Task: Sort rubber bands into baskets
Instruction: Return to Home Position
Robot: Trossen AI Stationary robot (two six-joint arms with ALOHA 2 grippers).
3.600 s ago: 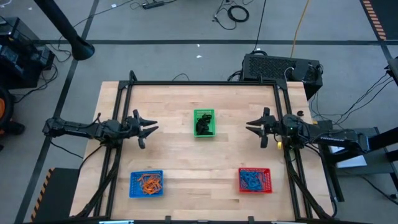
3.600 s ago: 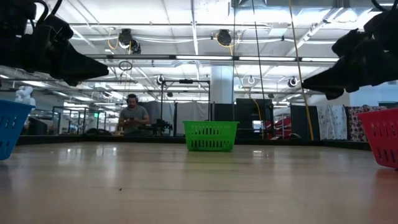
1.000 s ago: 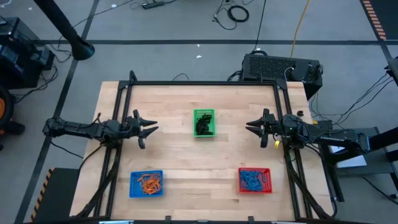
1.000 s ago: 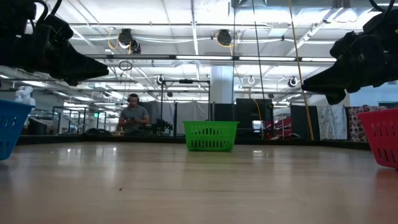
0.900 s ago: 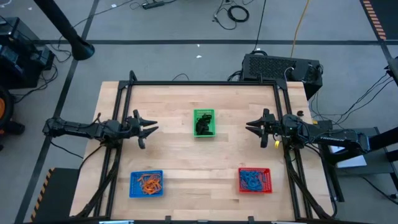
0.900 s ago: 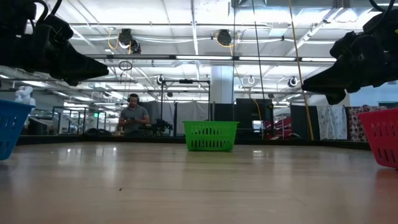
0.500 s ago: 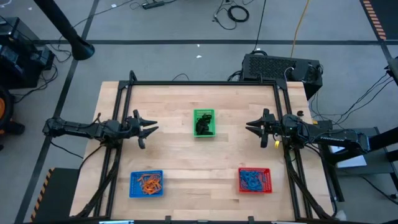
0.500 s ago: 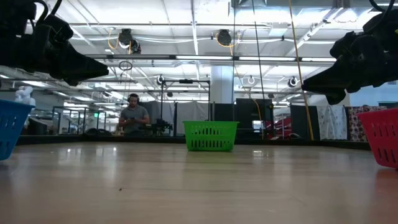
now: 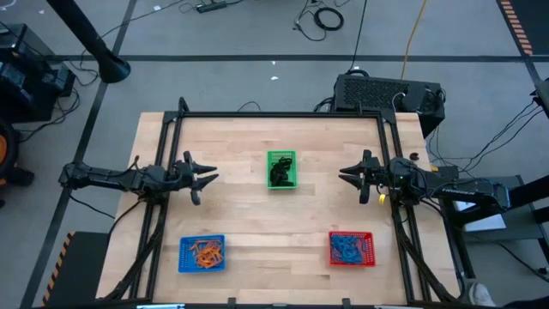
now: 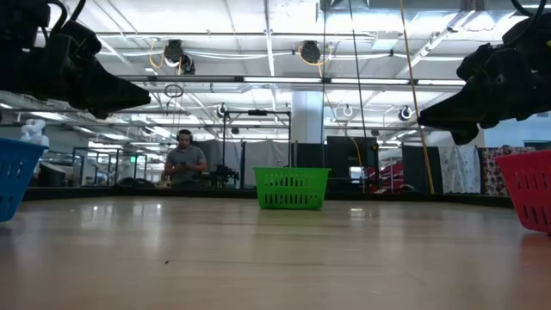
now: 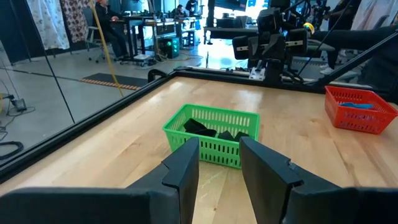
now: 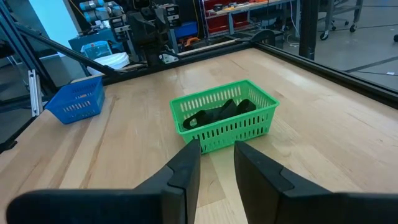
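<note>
**High view.** The table (image 9: 257,219) carries three baskets. The green basket (image 9: 281,169) sits toward 12 o'clock and holds black rubber bands (image 9: 280,176). The blue basket (image 9: 202,253) at 7 o'clock holds orange bands (image 9: 206,251), and the red basket (image 9: 352,248) at 5 o'clock holds blue bands (image 9: 346,247). No loose band shows on the wood, so sorting appears complete. The left gripper (image 9: 206,178) at 9 o'clock and the right gripper (image 9: 347,176) at 3 o'clock face each other, likely parked clear of the baskets.

**Low view.** Both grippers hang above the tabletop, touching nothing. A person (image 10: 184,162) sits far behind.

**Left wrist view.** Its fingers (image 11: 185,169) stand narrowly apart and empty, aimed at the green basket.

**Right wrist view.** Its fingers (image 12: 186,168) likewise leave a narrow empty gap.
</note>
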